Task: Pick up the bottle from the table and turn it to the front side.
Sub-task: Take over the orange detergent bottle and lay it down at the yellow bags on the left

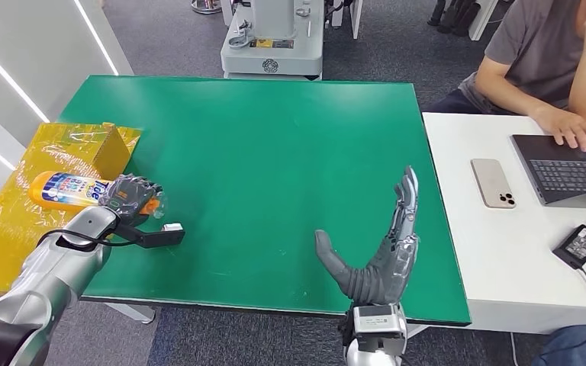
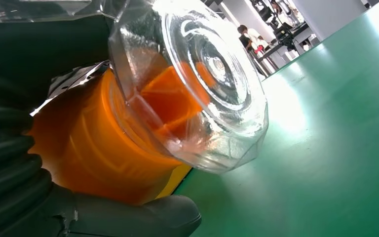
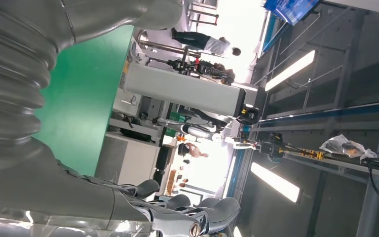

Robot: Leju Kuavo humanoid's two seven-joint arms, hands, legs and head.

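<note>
The orange detergent bottle [image 1: 67, 190] lies on its side at the green tabletop's [image 1: 275, 168] nine-o'clock edge, the left hand [image 1: 130, 197] wrapped round its clear-capped end (grasp step, I judge); right hand [image 1: 385, 248] holds nothing, fingers straight; next, lift and rotate.

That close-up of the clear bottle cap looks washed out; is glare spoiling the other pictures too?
Left wrist view: glare whitens the clear cap and streaks the green table. Right wrist view: bright background light blows out the middle of the picture. Head view: evenly lit and sharp, with the bottle label readable.
</note>
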